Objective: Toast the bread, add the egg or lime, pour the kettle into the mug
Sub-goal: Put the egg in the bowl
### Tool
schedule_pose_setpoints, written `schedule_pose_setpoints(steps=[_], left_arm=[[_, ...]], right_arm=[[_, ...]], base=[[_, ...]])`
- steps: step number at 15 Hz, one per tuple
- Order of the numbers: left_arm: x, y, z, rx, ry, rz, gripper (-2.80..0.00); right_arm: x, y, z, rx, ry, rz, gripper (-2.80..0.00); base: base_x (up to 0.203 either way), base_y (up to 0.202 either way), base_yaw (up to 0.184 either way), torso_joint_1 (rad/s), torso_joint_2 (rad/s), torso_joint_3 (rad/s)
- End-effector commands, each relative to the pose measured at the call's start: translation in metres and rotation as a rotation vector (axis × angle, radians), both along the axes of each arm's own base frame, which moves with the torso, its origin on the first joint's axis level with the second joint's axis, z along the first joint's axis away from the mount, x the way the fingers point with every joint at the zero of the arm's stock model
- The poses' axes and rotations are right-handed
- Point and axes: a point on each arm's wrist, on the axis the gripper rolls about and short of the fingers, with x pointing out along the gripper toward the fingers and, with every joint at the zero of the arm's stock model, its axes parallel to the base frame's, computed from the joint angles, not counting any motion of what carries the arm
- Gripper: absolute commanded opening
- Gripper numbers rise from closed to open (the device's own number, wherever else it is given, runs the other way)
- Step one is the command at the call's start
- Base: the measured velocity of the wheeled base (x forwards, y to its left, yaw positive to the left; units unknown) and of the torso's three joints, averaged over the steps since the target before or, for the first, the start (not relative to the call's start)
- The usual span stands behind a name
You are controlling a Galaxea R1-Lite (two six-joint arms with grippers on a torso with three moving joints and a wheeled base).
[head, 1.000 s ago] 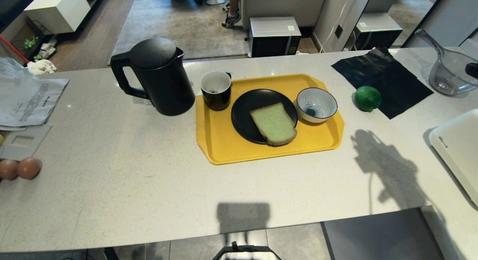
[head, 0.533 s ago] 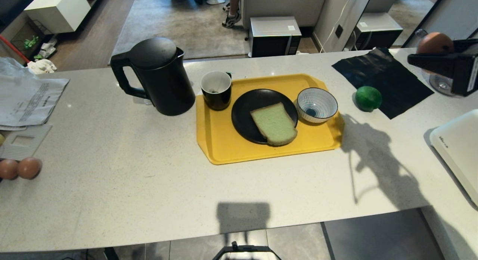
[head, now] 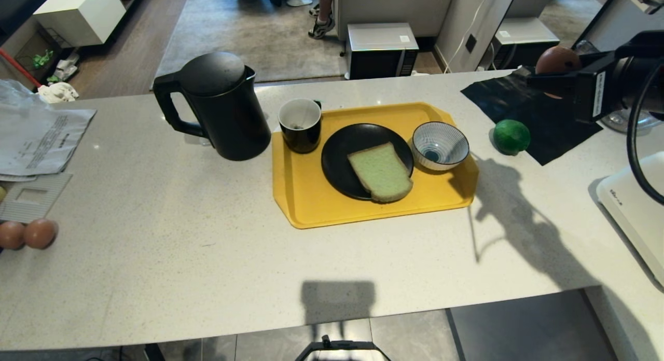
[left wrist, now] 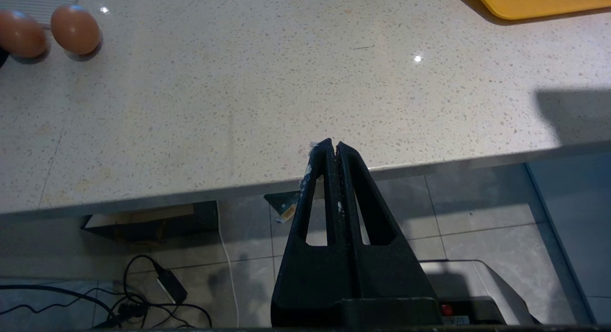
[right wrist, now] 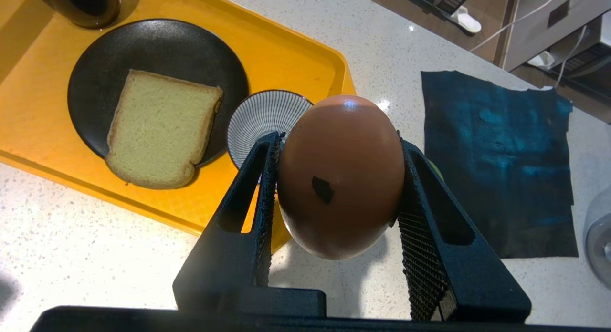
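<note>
Yellow tray [head: 290, 205] is sitting mid-counter in the head view, carrying the mug [head: 300, 125], the bread [head: 381, 172] on a black plate [head: 337, 153] and a striped bowl [head: 440, 145]; the right gripper [head: 557, 78] is hovering above the counter's far right corner, pinching the egg [head: 555, 57]

Left wrist view: the left gripper [left wrist: 332, 148] is hanging off the counter's near edge, jaws pressed together

Right wrist view: the egg [right wrist: 341, 174] is sitting crosswise between ridged pads, above the counter well to the right of the bowl [right wrist: 260, 117]. Being brittle and smooth-shelled, it is probably needing a light grip across its widest girth
</note>
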Motion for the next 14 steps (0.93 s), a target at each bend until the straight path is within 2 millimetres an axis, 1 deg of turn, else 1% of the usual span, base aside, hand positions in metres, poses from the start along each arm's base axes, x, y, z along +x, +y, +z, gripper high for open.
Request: schedule_pose_setpoints(steps=[1, 14], left_arm=[[0.0011, 0.0, -0.0047, 0.0, 0.014, 0.0, -2.8], [0.0011, 0.0, -0.0047, 0.003, 0.014, 0.001, -2.8]], right_arm=[[-0.0003, 0.0, -0.0001, -0.006, -0.001, -0.012, -2.8], [-0.0023, 0.0009, -0.006, -0.039, 0.025, -0.05, -2.8]], base=[[0.0, 0.0, 0.0, 0.0, 0.0, 0.0], [0.0, 0.0, 0.0, 0.0, 0.0, 0.0]])
